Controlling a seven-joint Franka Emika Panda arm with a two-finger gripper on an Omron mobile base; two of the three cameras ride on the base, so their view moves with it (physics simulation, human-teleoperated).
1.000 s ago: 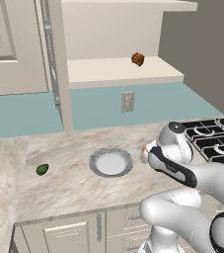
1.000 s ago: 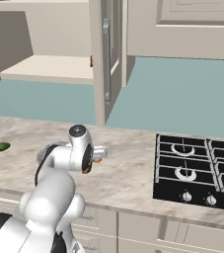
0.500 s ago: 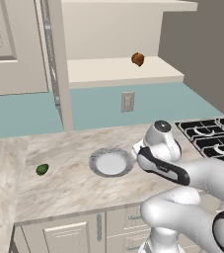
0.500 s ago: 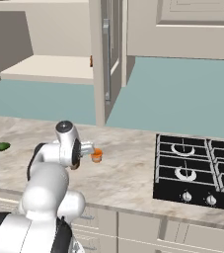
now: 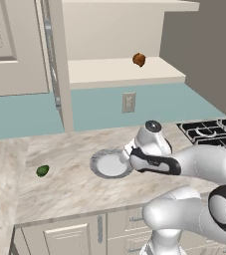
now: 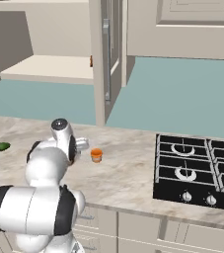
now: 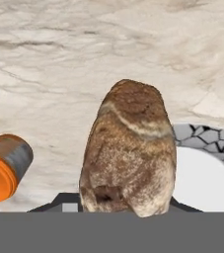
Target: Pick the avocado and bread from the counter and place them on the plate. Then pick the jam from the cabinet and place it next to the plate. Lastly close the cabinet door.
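- Near the plate (image 5: pixel 100 170) on the table (image 5: pixel 74 187), the pincer (image 7: pixel 128 205) grips the bread (image 7: pixel 128 153), not yet set down.
- Left: avocado (image 5: pixel 43 171), cabinet door; the jam (image 6: pixel 96 155) is already out.

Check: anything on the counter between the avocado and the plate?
Nothing. In the left base view the counter is bare marble from the avocado to the plate.
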